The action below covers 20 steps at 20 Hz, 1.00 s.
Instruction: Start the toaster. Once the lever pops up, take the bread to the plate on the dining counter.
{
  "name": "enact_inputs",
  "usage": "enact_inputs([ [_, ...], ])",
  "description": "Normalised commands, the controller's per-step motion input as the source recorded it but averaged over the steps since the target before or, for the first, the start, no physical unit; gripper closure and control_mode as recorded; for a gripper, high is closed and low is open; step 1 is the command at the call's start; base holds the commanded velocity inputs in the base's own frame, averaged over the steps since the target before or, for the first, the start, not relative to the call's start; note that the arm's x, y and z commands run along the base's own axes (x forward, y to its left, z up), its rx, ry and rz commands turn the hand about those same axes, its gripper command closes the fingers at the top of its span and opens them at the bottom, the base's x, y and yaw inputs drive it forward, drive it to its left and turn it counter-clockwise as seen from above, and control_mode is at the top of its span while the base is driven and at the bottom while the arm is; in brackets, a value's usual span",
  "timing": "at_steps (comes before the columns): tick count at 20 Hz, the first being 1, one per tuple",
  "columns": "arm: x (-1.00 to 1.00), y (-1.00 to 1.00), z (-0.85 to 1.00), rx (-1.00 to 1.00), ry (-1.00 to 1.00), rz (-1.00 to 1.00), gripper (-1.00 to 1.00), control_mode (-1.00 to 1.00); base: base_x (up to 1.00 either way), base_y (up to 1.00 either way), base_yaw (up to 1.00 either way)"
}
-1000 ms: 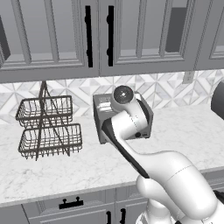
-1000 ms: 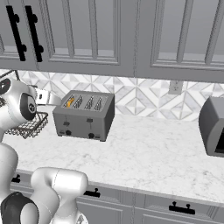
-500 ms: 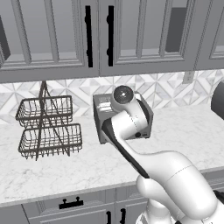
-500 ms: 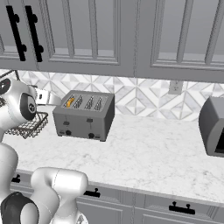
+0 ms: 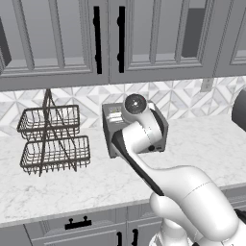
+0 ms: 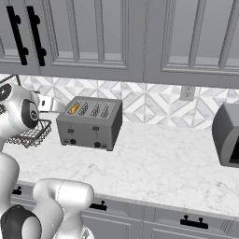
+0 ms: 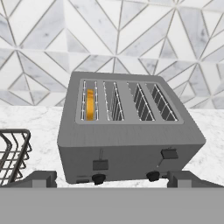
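- Bench (image 6: 154, 158): carries the toaster (image 7: 131, 140), which sits straight ahead of the fingers (image 7: 111, 177), w/ wire basket (image 7: 11, 153) off to their left.
- Toaster: front faces the fingers; bread (image 7: 90, 105) sits in the leftmost slot, so I'd watch the left lever (image 7: 100, 165), not the right one (image 7: 169, 153).
- Fingers: spread wide, nothing held, not yet touching. Prob. best to wait for the lever to pop up, then take the bread.
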Motion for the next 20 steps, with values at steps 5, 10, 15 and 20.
enact_inputs([
  [5,0.00,0.00,0.00,0.00,0.00,0.00,-1.00,-1.00,0.00,0.00,0.00],
  [10,0.00,0.00,0.00,0.00,0.00,0.00,-1.00,-1.00,0.00,0.00,0.00],
  [15,0.00,0.00,0.00,0.00,0.00,0.00,-1.00,-1.00,0.00,0.00,0.00],
  [20,0.00,0.00,0.00,0.00,0.00,0.00,-1.00,-1.00,0.00,0.00,0.00],
])
